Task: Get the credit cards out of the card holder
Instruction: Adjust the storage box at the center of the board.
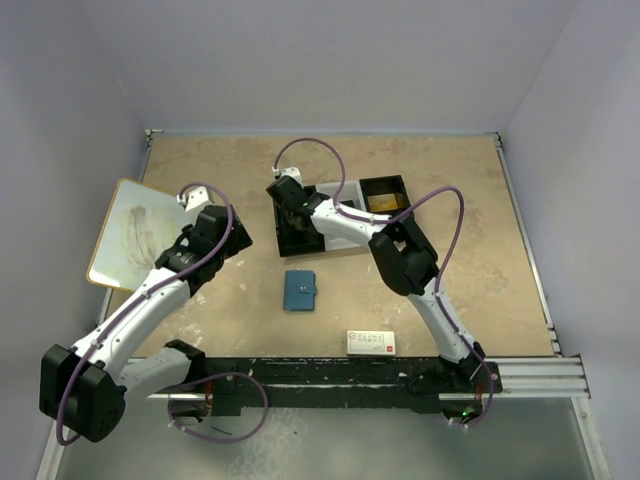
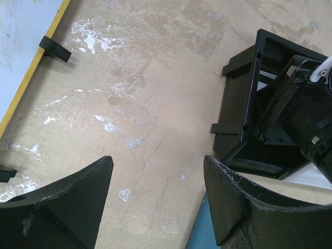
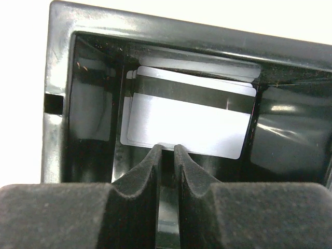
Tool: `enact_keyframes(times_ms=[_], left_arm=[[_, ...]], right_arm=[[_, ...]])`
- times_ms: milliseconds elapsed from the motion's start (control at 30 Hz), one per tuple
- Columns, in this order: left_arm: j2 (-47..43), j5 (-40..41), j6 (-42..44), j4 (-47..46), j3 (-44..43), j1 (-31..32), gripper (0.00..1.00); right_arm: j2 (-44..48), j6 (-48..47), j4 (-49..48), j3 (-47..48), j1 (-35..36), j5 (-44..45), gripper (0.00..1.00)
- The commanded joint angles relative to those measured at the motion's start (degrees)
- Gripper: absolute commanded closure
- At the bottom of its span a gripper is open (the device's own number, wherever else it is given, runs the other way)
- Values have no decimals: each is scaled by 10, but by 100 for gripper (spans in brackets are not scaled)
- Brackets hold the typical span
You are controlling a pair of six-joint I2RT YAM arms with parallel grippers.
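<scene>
"Two pale grey-white cards (image 3: pixel 187 122) lie stacked in the black compartment tray (image 3: pixel 62 78) by the far edge; the blue bifold card holder (image 1: pixel 299 290) lies closed, mid-bench."

"Grip?"

"Light, stiff, slick: take an edge, the tray walls are tight. My right gripper (image 3: pixel 166 150) is nearly closed, nothing plainly pinched; left gripper (image 2: pixel 158 176) gapes, empty."

Black tray (image 3: pixel 57 78) walls close around right end effector (image 3: pixel 167 149), wallet (image 1: pixel 299 290) unobstructed

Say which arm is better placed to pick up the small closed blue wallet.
Left. The left pincer hovers open near the small closed blue wallet; the right pincer sits inside the black plastic tray.
</scene>
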State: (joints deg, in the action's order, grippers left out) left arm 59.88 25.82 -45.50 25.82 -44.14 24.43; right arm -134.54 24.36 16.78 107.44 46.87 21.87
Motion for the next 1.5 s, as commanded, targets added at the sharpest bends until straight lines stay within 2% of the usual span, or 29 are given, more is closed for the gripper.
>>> enact_keyframes(times_ms=[0,133,267,333,433,533,833,867,933,1167,1467], left_arm=[[0,6,-2,-7,-6,0,31],[3,4,-2,-7,-6,0,31],[7,1,1,-9,-8,0,31],[8,0,1,-10,-7,1,31],[14,-7,1,-15,-7,0,31],[21,-22,2,-25,-4,0,31],[92,-168,20,-97,-9,1,28],[100,-178,19,-101,-12,1,28],[114,-189,19,-106,-16,1,28],[128,-199,29,-98,-21,1,28],[154,-261,40,-103,-12,1,28]], right_arm=[[0,-10,8,25,1,17,80],[27,-9,25,35,1,11,79],[101,-11,31,22,1,5,74],[152,-13,22,-13,1,-14,70],[224,-14,7,-76,-3,6,58],[272,-4,11,-133,-19,9,52],[389,37,-12,-299,-126,-43,47],[402,34,-17,-311,-136,-47,43],[412,22,-28,-325,-157,-67,38],[386,-2,-23,-333,-189,-120,32],[365,31,-24,-353,-191,-162,32]])
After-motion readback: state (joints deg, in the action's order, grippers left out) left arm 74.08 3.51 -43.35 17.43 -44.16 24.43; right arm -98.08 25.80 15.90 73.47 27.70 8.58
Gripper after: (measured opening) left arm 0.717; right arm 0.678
